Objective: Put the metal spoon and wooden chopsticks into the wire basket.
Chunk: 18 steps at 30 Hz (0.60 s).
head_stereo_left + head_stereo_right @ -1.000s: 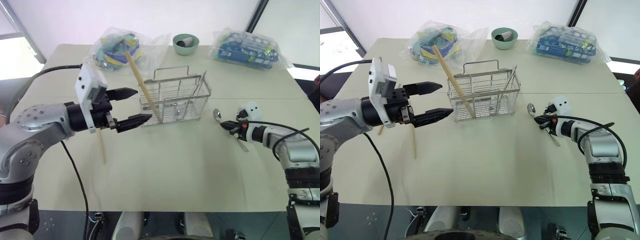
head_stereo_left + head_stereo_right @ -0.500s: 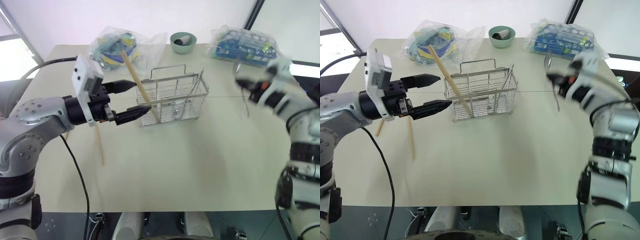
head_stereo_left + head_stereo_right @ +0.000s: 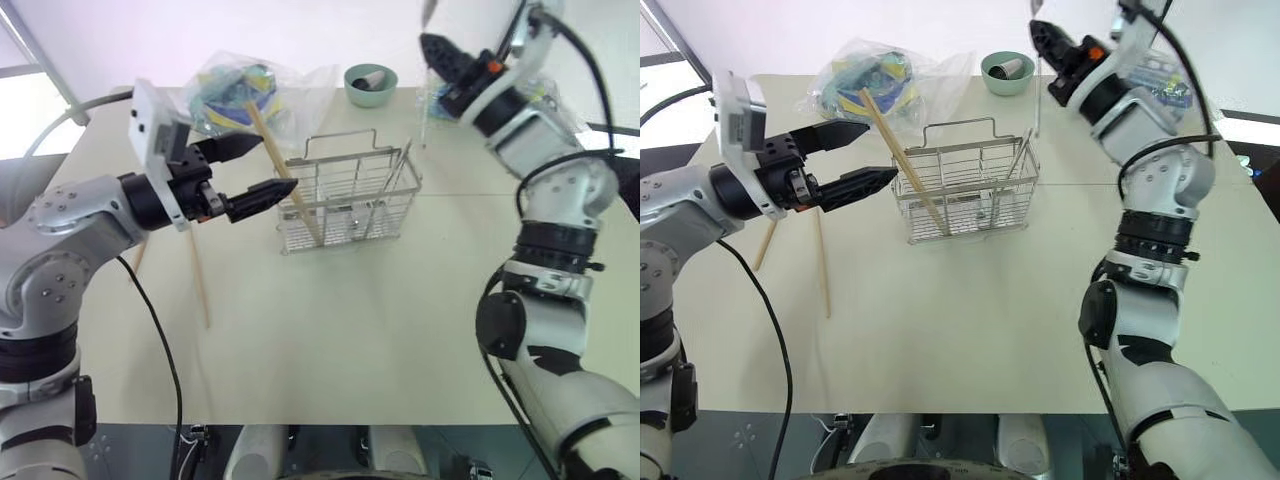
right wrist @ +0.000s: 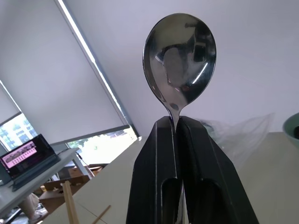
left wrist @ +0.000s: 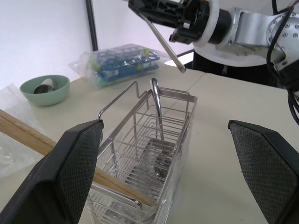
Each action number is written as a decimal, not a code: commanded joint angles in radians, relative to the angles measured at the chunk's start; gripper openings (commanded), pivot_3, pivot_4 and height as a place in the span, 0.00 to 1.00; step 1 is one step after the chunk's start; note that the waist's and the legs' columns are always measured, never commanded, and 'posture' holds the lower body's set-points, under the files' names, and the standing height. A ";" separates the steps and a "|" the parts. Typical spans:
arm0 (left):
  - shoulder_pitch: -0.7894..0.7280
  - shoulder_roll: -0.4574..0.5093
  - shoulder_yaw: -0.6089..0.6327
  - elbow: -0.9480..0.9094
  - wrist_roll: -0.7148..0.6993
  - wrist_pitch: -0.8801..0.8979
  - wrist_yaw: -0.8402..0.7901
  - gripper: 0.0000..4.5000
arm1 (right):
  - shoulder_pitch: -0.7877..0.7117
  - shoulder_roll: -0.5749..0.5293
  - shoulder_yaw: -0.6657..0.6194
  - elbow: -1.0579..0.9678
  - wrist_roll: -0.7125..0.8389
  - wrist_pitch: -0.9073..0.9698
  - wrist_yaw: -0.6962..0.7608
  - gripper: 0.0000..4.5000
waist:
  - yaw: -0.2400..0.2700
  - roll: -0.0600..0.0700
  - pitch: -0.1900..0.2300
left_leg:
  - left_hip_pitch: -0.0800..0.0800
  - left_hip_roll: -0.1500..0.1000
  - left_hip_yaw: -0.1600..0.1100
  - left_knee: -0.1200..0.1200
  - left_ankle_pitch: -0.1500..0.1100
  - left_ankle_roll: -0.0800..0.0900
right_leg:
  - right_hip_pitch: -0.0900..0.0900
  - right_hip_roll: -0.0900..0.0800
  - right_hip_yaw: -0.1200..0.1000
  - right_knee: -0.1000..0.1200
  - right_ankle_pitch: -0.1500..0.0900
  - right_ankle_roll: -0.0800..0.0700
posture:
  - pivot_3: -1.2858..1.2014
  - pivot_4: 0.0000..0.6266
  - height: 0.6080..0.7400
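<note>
A shiny silver metal spoon (image 4: pixel 180 51) with a round bowl and slender handle is clamped at its neck between the pressed-together black fingers of the right gripper (image 3: pixel 1052 42), which is raised high above the far side of the cream-coloured table (image 3: pixel 350 330). The handle hangs down from the gripper, its tip (image 5: pixel 181 69) above and apart from the rim of the small rectangular silver wire basket (image 3: pixel 350 195), as seen from the left wrist.

The left gripper (image 3: pixel 245 175) is held level just beside the basket's left end, its two black fingers (image 5: pixel 74 168) spread wide apart with nothing between them.

Two long light-brown wooden chopsticks lean inside the basket, their lower ends on the wire floor and their upper ends rising past the rim toward the left. A second metal utensil (image 5: pixel 156 109) stands in the basket against its right end. Another wooden chopstick (image 3: pixel 821 262) lies flat on the table to the left of the basket, and a further one (image 3: pixel 764 246) lies just beyond it.

At the far edge stand a round pale-green bowl (image 3: pixel 371 85) and two clear plastic bags of coloured items (image 3: pixel 235 95) (image 5: pixel 124 63). No readable writing can be made out on any item.
</note>
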<state>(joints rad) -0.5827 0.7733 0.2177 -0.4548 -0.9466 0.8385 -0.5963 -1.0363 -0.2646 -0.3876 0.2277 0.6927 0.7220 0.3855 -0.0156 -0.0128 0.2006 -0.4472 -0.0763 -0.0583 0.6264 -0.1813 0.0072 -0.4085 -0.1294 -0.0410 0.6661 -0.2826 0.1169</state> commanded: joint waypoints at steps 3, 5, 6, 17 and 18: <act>0.011 0.006 0.054 -0.052 -0.023 -0.009 0.030 1.00 | 0.024 0.050 0.017 -0.061 0.005 -0.087 -0.014 0.01 | 0.001 0.000 0.000 | 0.000 0.000 0.000 0.000 0.000 0.000 | -0.001 0.000 0.000 0.001 0.000 0.000 | 0.52 0.24 0.68; 0.015 0.009 0.058 -0.057 -0.028 -0.008 0.035 1.00 | 0.049 0.057 0.040 -0.061 -0.019 -0.130 0.001 0.01 | 0.003 0.000 0.000 | -0.001 0.000 0.000 0.000 0.000 0.000 | -0.001 0.001 0.000 0.001 0.000 0.000 | 0.52 0.24 0.68; 0.016 0.011 0.058 -0.058 -0.030 -0.008 0.037 1.00 | 0.060 0.058 0.053 -0.060 -0.031 -0.151 0.009 0.01 | 0.003 0.000 0.000 | 0.000 0.000 0.000 0.000 0.000 0.000 | -0.001 0.001 0.000 0.001 0.000 0.000 | 0.52 0.24 0.68; 0.000 0.020 0.062 -0.047 -0.045 -0.001 0.045 1.00 | 0.129 0.045 0.058 -0.088 -0.013 -0.208 0.032 1.00 | 0.000 0.001 0.000 | 0.000 0.001 0.000 0.000 0.000 -0.001 | -0.001 0.002 0.001 0.001 0.000 0.000 | 0.52 0.24 0.68; -0.003 0.019 0.059 -0.044 -0.044 -0.001 0.046 1.00 | 0.130 0.036 0.052 -0.096 -0.002 -0.196 0.031 1.00 | 0.000 0.000 0.000 | 0.000 0.001 0.000 0.000 0.000 -0.001 | -0.001 0.002 0.001 0.001 0.000 0.000 | 0.52 0.24 0.68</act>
<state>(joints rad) -0.5629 0.7816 0.2507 -0.4826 -0.9840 0.8452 -0.5531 -0.9008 -0.2087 -0.3195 0.1940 0.6554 0.5188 0.4075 -0.0151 -0.0123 0.2009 -0.4471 -0.0757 -0.0583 0.6263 -0.1810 0.0064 -0.4094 -0.1276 -0.0401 0.6668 -0.2822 0.1173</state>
